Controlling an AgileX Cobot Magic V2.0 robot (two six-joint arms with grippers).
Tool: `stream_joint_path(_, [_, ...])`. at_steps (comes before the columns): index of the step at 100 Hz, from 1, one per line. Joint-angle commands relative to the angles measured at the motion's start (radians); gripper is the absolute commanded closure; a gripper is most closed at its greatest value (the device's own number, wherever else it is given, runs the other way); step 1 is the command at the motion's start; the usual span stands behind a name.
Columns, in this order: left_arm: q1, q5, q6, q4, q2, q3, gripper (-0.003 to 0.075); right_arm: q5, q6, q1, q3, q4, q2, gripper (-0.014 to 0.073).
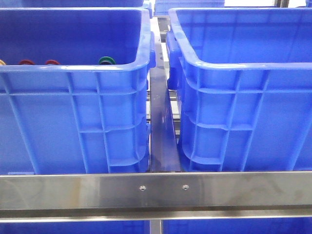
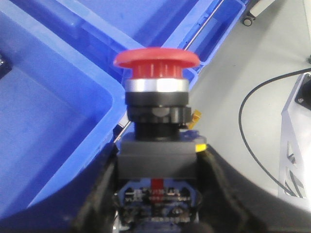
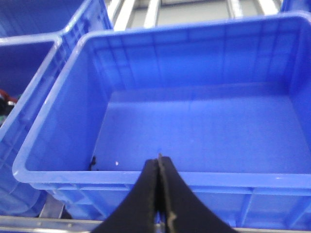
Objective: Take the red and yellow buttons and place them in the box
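A red button (image 2: pixel 156 59) on its dark body is held clamped in the left gripper (image 2: pixel 156 194) above the crates, the empty right gripper (image 3: pixel 159 167) is closed, and a carry over the box (image 3: pixel 53 145) seems needed next.

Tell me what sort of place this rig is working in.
Probably an industrial or lab sorting station, not a home: two large blue crates sit on a steel rail frame, and the left gripper holds a red button of the industrial push-button kind.

Left hand (image 2: pixel 158 194): two black fingers (image 2: pixel 99 194) with a matte, slightly textured surface. Right hand (image 3: pixel 159 194): two black tapered fingers (image 3: pixel 141 204) with smooth outer faces.
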State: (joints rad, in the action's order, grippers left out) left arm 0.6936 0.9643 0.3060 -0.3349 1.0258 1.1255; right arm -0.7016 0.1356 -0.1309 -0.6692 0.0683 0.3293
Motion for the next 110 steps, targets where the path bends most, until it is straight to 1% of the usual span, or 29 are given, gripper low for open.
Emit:
stream_joint_path(1, [0.007, -0.059, 0.002, -0.034, -0.010, 0.025, 0.0739, 0.017, 0.002, 0.000, -0.081, 0.003, 0.083, 0.0660])
stream_joint_path(8, [0.007, -0.059, 0.002, -0.034, -0.010, 0.025, 0.0739, 0.023, 0.002, 0.000, -0.092, 0.003, 0.132, 0.0640])
stream_joint_path(15, [0.007, -0.059, 0.002, -0.034, -0.010, 0.025, 0.0739, 0.027, 0.002, 0.000, -0.093, 0.018, 0.172, 0.0552])
stream_joint_path(20, [0.007, -0.059, 0.002, -0.034, -0.010, 0.025, 0.0739, 0.027, 0.002, 0.000, -0.093, 0.052, 0.198, 0.0452])
stream_joint_path(21, [0.007, -0.059, 0.002, -0.034, -0.010, 0.025, 0.0739, 0.027, 0.002, 0.000, -0.093, 0.059, 0.204, 0.0419])
stream_joint_path(25, [0.007, -0.059, 0.002, -0.034, -0.010, 0.025, 0.0739, 0.029, 0.002, 0.000, -0.093, 0.107, 0.222, 0.0316])
stream_joint_path(27, [0.007, -0.059, 0.002, -0.034, -0.010, 0.025, 0.0739, 0.030, 0.001, 0.000, -0.093, 0.133, 0.227, 0.0283])
stream_joint_path(32, [0.007, -0.059, 0.002, -0.034, -0.010, 0.025, 0.0739, 0.034, -0.011, 0.000, -0.093, 0.196, 0.246, 0.0163])
stream_joint_path(34, [0.007, -0.059, 0.002, -0.034, -0.010, 0.025, 0.0739, 0.034, -0.024, 0.000, -0.093, 0.225, 0.250, 0.0139])
stream_joint_path(35, [0.007, -0.059, 0.002, -0.034, -0.010, 0.025, 0.0739, 0.034, -0.036, 0.000, -0.093, 0.245, 0.256, 0.0110])
stream_joint_path(39, [0.007, -0.059, 0.002, -0.034, -0.010, 0.025, 0.0739, 0.034, -0.073, 0.000, -0.093, 0.300, 0.267, 0.0078])
stream_joint_path(42, [0.007, -0.059, 0.002, -0.034, -0.010, 0.025, 0.0739, 0.034, -0.103, 0.000, -0.093, 0.352, 0.276, 0.0064])
stream_joint_path(43, [0.007, -0.059, 0.002, -0.034, -0.010, 0.025, 0.0739, 0.034, -0.117, 0.000, -0.093, 0.396, 0.282, 0.0060])
stream_joint_path(44, [0.007, -0.059, 0.002, -0.034, -0.010, 0.025, 0.0739, 0.034, -0.125, 0.000, -0.093, 0.396, 0.285, 0.0060])
stream_joint_path(48, [0.007, -0.059, 0.002, -0.034, -0.010, 0.025, 0.0739, 0.037, -0.180, 0.000, -0.093, 0.514, 0.304, 0.0062])
stream_joint_path(49, [0.007, -0.059, 0.002, -0.034, -0.010, 0.025, 0.0739, 0.037, -0.190, 0.000, -0.093, 0.514, 0.308, 0.0062])
stream_joint_path(55, [0.007, -0.057, 0.002, -0.034, -0.010, 0.025, 0.0739, 0.036, -0.292, 0.000, -0.093, 0.694, 0.339, 0.0062])
stream_joint_path(56, [0.007, -0.057, 0.002, -0.034, -0.010, 0.025, 0.0739, 0.034, -0.338, 0.000, -0.093, 0.738, 0.352, 0.0062])
stream_joint_path(57, [0.007, -0.057, 0.002, -0.034, -0.010, 0.025, 0.0739, 0.032, -0.338, 0.000, -0.093, 0.761, 0.352, 0.0062])
stream_joint_path(59, [0.007, -0.057, 0.002, -0.034, -0.010, 0.025, 0.0739, 0.026, -0.385, 0.000, -0.093, 0.830, 0.366, 0.0062])
stream_joint_path(60, [0.007, -0.057, 0.002, -0.034, -0.010, 0.025, 0.0739, 0.020, -0.417, 0.000, -0.093, 0.876, 0.376, 0.0062])
stream_joint_path(63, [0.007, -0.057, 0.002, -0.034, -0.010, 0.025, 0.0739, 0.004, -0.482, 0.000, -0.093, 0.946, 0.396, 0.0062])
stream_joint_path(65, [0.007, -0.055, 0.002, -0.034, -0.010, 0.025, 0.0739, -0.011, -0.531, 0.000, -0.093, 1.038, 0.412, 0.0062])
stream_joint_path(69, [0.007, -0.055, 0.002, -0.034, -0.010, 0.025, 0.0739, -0.041, -0.609, 0.000, -0.093, 1.145, 0.437, 0.0062])
stream_joint_path(71, [0.007, -0.053, 0.002, -0.034, -0.010, 0.025, 0.0739, -0.068, -0.663, 0.000, -0.093, 1.223, 0.456, 0.0062])
stream_joint_path(78, [0.007, -0.046, 0.002, -0.034, -0.010, 0.025, 0.0739, -0.132, -0.766, 0.000, -0.093, 1.373, 0.506, 0.0062])
stream_joint_path(89, [0.007, -0.040, 0.002, -0.034, -0.010, 0.025, 0.0739, -0.195, -0.824, -0.006, -0.093, 1.486, 0.565, 0.0062])
stream_joint_path(101, [0.007, -0.036, 0.002, -0.034, -0.010, 0.025, 0.0739, -0.204, -0.843, -0.045, -0.093, 1.527, 0.609, 0.0062])
stream_joint_path(110, [0.007, -0.036, 0.002, -0.034, -0.010, 0.025, 0.0739, -0.197, -0.869, -0.099, -0.095, 1.565, 0.635, 0.0062])
